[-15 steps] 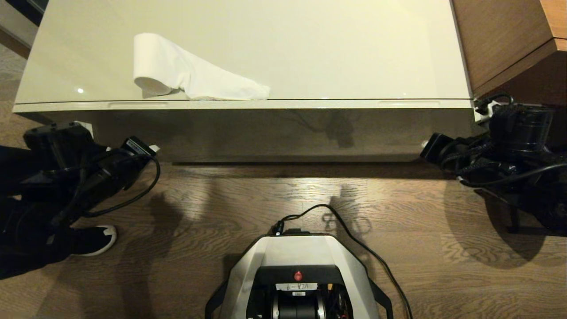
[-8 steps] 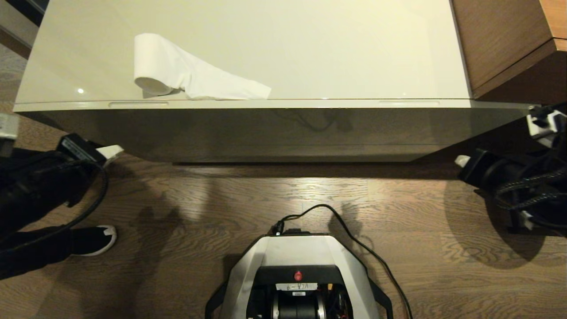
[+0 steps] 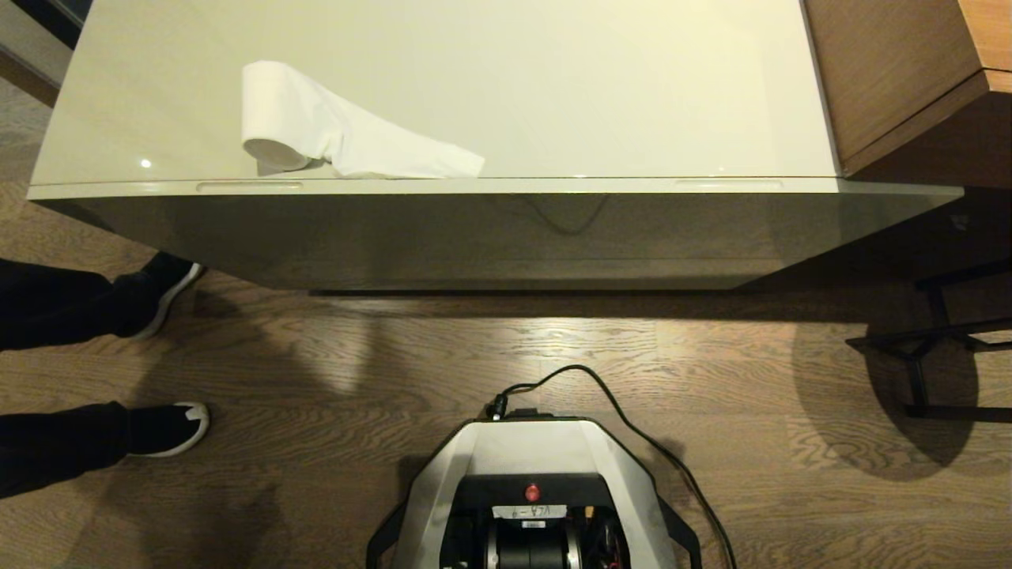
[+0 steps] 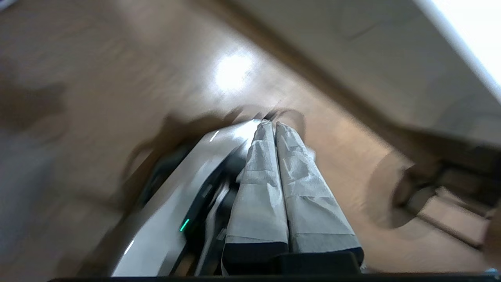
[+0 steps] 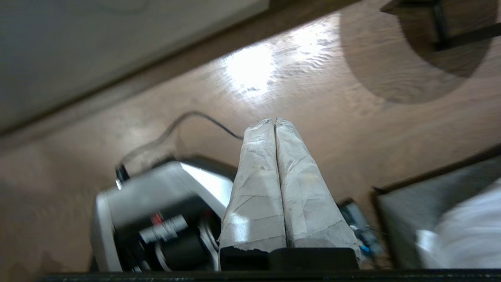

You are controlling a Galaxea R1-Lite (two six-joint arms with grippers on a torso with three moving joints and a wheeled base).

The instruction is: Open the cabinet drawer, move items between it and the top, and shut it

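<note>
Both arms had left the head view since a second earlier, when they hung at either end of the cabinet front. From the head we saw the drawer shut, its two slots at the front edge, and the top carrying only the roll, lying on its side near the left front edge with its tail trailing right almost to the lip. A person's shoe stood close to the cabinet's left corner.

In the left wrist view, our left gripper was pressed together and empty, aimed down over the floor and our own base; that picture was smeared, so we would not place it closer.

In the right wrist view, our right gripper was likewise pressed together, holding nothing, above the floor beside the base.

We judged the drawer wide, glossy and slippery-faced, best pulled by both slots at once so it would not rack. The roll looked light and soft; we would pinch its body, not the tail, which would probably unwind or tear.
</note>
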